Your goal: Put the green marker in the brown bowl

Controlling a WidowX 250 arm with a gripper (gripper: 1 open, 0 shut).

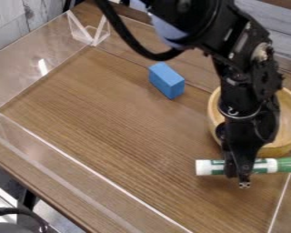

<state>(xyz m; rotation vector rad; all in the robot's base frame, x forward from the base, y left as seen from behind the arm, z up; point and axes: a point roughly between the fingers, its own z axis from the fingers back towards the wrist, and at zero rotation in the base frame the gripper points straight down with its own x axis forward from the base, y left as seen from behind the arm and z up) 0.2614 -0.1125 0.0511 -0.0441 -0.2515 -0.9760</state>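
Green marker is held up above the wooden table near its front right corner, just in front of the brown bowl; its middle is hidden behind the gripper. The fingers come down over the barrel, narrowly parted, and clamp it. The black arm covers part of the bowl's left rim. Count: one marker, one bowl, one blue block near the table's back edge.

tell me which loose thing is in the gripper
The green marker, held up between the gripper's fingers. The blue block and brown bowl sit farther back.
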